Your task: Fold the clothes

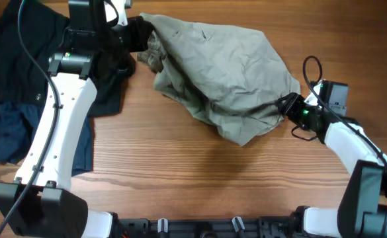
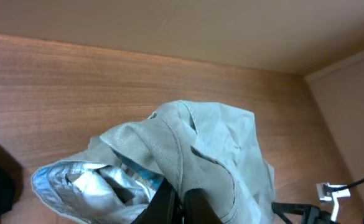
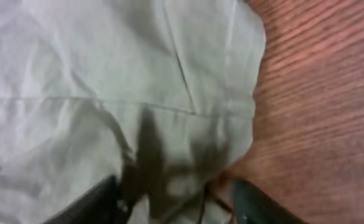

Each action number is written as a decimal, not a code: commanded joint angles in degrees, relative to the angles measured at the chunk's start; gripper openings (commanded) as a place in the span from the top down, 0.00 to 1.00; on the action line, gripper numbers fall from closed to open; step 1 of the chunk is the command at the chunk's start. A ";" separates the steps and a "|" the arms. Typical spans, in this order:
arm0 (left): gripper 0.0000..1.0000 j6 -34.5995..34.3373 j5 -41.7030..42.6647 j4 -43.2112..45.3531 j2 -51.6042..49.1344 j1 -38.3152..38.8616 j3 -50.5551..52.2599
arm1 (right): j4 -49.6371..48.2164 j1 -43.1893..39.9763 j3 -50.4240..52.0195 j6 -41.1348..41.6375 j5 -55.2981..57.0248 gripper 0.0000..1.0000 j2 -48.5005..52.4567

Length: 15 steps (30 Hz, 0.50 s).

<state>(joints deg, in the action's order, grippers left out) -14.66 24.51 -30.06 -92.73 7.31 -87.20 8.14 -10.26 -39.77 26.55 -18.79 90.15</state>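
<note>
The pale khaki-grey garment (image 1: pixel 223 73) lies bunched and wrinkled on the wooden table at top centre. My left gripper (image 1: pixel 138 34) is at its upper-left end. In the left wrist view the jaws (image 2: pixel 183 202) are shut on a seamed fold of the garment (image 2: pixel 213 143), and the silvery inside with a light blue label (image 2: pixel 143 169) shows to the left. My right gripper (image 1: pixel 288 106) is at the garment's right edge. In the right wrist view its fingers (image 3: pixel 172 202) stand wide apart with the garment's (image 3: pixel 107 74) edge lying between them.
A black garment (image 1: pixel 18 49) lies at the far left under my left arm. A navy blue garment (image 1: pixel 4 132) lies below it. The bare wooden table (image 1: pixel 200 178) runs along the front. A beige wall (image 2: pixel 169 25) stands behind the table.
</note>
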 commanded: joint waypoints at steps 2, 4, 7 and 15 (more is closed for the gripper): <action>0.96 -0.81 -2.10 -0.96 1.77 -0.42 -1.75 | -0.94 0.35 0.07 0.48 1.22 0.72 3.78; 0.96 -0.81 -2.10 -1.05 1.77 -0.42 -1.75 | -1.51 0.35 0.04 0.46 1.20 0.85 3.78; 0.96 -0.81 -2.10 -1.73 1.77 -0.42 -1.75 | -2.16 0.35 0.04 0.35 1.16 0.96 3.78; 0.96 -0.79 -5.14 -0.79 2.58 -0.44 -2.40 | 26.88 0.35 -29.51 -16.44 -9.77 0.96 0.48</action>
<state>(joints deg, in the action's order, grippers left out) -14.81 20.84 -31.48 -92.66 7.31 -87.29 27.05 -10.26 -54.85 18.61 -24.84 93.08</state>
